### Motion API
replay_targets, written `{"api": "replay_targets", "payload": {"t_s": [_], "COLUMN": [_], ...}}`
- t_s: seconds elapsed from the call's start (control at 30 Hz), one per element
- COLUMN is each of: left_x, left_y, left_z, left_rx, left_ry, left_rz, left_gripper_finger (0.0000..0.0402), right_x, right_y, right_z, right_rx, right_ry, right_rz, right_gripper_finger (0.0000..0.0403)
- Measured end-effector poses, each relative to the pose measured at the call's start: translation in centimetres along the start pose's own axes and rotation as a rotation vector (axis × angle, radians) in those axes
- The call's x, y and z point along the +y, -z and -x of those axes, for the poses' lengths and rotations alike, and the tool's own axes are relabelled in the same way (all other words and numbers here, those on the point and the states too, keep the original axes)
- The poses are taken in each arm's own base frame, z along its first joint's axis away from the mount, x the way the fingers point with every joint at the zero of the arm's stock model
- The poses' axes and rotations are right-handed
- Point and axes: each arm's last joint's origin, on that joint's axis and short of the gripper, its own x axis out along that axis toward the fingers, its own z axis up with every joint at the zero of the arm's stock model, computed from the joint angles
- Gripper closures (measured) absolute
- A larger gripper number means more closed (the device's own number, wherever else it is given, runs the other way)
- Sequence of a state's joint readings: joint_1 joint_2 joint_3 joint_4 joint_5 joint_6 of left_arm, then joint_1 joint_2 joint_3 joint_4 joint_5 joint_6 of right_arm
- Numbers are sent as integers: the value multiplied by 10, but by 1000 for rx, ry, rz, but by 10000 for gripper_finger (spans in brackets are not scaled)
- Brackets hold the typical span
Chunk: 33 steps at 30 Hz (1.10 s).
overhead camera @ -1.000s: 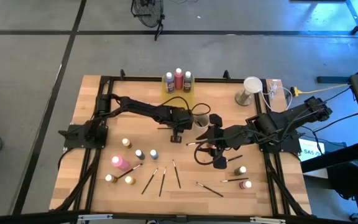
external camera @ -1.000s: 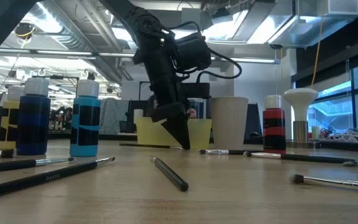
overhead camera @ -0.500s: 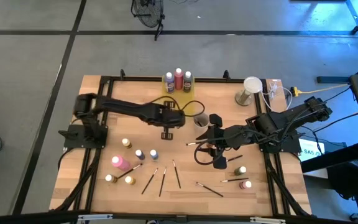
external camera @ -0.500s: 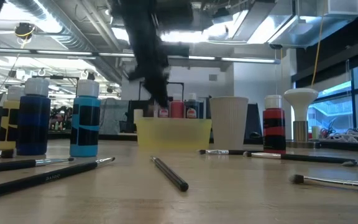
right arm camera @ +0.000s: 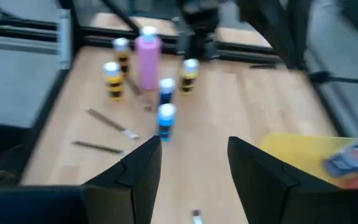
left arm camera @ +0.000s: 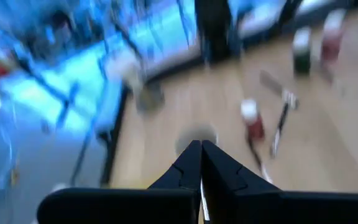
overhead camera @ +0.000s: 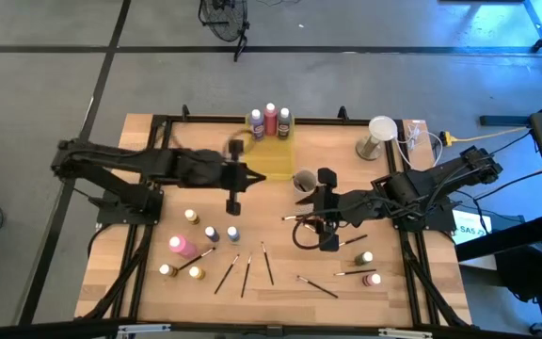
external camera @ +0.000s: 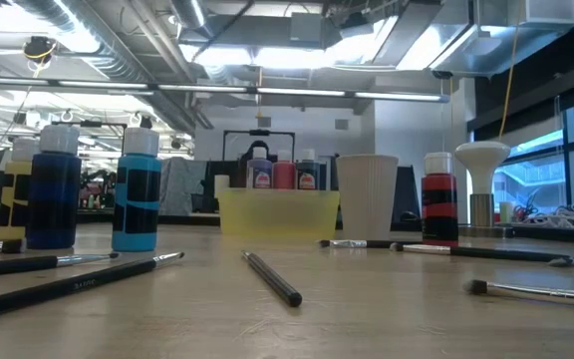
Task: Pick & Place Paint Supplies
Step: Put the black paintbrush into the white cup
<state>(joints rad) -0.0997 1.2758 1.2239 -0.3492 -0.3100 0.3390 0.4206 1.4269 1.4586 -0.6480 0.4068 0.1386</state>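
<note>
The left gripper [overhead camera: 232,201], left of centre in the high view, has its fingers pressed together on a brush, above the two blue-capped bottles [overhead camera: 222,234]. The right gripper [overhead camera: 325,221], right of centre, stands with fingers apart and empty over a brush [overhead camera: 294,217] beside the white cup [overhead camera: 303,180]. Three bottles already sit in the yellow tray [overhead camera: 273,153] at upper centre; the rest lie along the lower table. The likely risk: closed fingers descending would topple a bottle, and both arms working mid-table could clash.
</note>
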Motion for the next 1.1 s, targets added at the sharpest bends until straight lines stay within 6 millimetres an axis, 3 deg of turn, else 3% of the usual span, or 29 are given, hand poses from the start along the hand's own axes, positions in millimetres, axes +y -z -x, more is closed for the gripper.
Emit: {"api": "replay_targets", "payload": {"t_s": [0.13, 0.27, 0.43, 0.53, 0.83, 0.97, 1.1], "left_x": [9, 19, 26, 29, 25, 19, 14], "left_y": [10, 42, 85, 100, 97, 97, 96], "left_z": [12, 8, -2, -3, -3, -7, -7], "left_rx": [-189, -331, -520, -574, -718, -689, -680], "left_ry": [-42, -68, -43, -66, 0, -7, 2], "left_rz": [-21, 33, 122, 134, 239, 196, 160], "left_gripper_finger": [400, 400, 400, 400, 400, 400, 400], "right_x": [-5, -14, -25, -31, -54, -61, -58], "right_y": [-1, -1, 6, 8, 4, 2, -2], "right_z": [0, -7, -38, -59, -99, -103, -104], "right_rx": [-18, -18, 69, 100, 74, 63, 12], "right_ry": [141, 325, 451, 475, 546, 563, 452], "right_rz": [39, 58, 111, 136, 184, 192, 192], "right_gripper_finger": [215, 215, 215, 215, 215, 215, 215]}}
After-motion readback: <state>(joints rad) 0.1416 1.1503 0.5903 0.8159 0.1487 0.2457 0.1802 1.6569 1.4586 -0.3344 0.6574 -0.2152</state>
